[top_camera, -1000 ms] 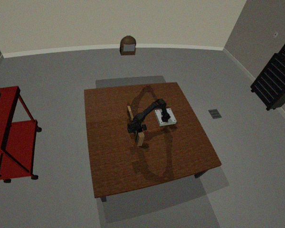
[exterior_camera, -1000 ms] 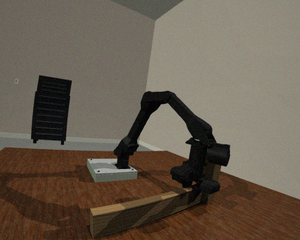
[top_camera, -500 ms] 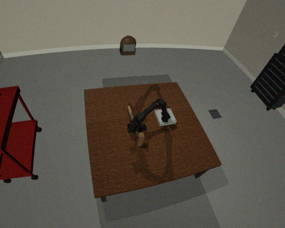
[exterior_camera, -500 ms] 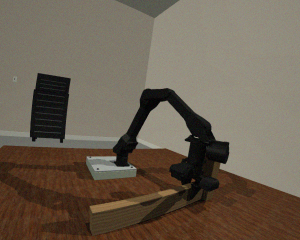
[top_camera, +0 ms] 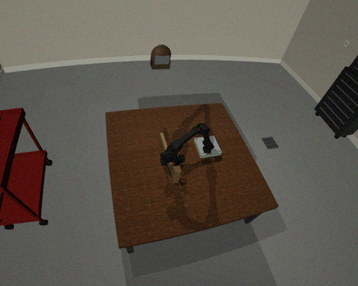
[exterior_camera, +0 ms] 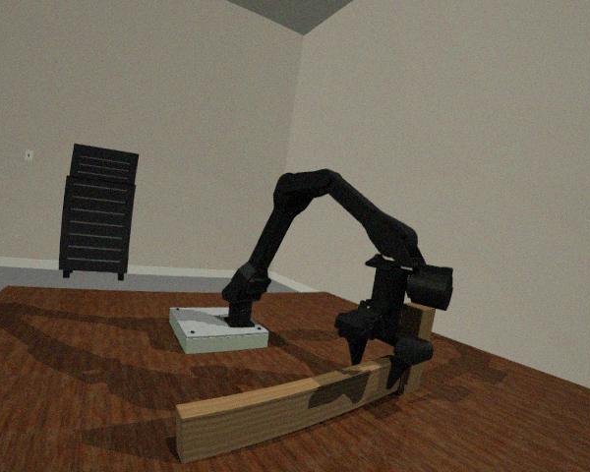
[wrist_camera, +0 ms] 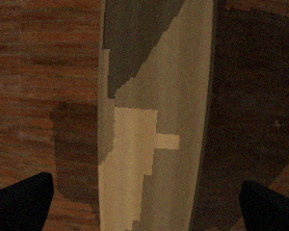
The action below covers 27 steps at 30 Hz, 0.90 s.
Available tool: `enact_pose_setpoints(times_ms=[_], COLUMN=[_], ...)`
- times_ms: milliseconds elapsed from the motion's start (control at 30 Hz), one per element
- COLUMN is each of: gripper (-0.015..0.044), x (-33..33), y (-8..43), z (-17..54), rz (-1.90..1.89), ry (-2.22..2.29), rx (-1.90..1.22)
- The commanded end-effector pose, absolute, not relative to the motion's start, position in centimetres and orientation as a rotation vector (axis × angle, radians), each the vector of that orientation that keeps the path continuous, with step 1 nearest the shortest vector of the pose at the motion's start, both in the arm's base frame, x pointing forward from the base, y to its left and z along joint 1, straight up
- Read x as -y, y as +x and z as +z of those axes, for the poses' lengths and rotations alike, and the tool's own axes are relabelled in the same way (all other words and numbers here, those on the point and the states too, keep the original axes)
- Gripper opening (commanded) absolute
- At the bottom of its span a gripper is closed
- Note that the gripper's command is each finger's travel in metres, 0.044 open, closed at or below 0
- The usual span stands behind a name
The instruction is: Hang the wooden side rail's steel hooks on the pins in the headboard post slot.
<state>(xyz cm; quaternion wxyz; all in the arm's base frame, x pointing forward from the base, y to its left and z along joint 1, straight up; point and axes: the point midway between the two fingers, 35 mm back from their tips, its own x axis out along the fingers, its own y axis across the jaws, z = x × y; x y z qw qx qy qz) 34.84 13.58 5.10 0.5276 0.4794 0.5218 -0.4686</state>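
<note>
The wooden side rail (top_camera: 163, 141) (exterior_camera: 244, 417) (wrist_camera: 159, 82) lies lengthwise, its far end down at the table top and its other end against the headboard post. The upright post (top_camera: 175, 173) (exterior_camera: 426, 321) stands behind the gripper, partly hidden by it. My gripper (exterior_camera: 373, 375) (wrist_camera: 147, 190) is open, one finger on each side of the rail near the post; the wrist view shows gaps between both fingertips and the rail. A small dark piece shows low at the rail's post end in the exterior view. The slot, the pins and how the hooks sit on them are hidden.
The arm's white base plate (top_camera: 200, 149) (exterior_camera: 226, 344) is on the table (top_camera: 136, 212) (exterior_camera: 72, 396), to one side of the rail. A red cart (top_camera: 25, 172) and a black cabinet (top_camera: 342, 95) (exterior_camera: 96, 218) stand on the floor away from the table.
</note>
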Motion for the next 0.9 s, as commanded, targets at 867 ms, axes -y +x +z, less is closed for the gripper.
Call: enact_pose_setpoints(times_ms=[867], gripper=[0.0440], x=[-10.9], y=[35.3], z=[7.1], rz=[-1.116], ry=[1.162], rx=[-1.233])
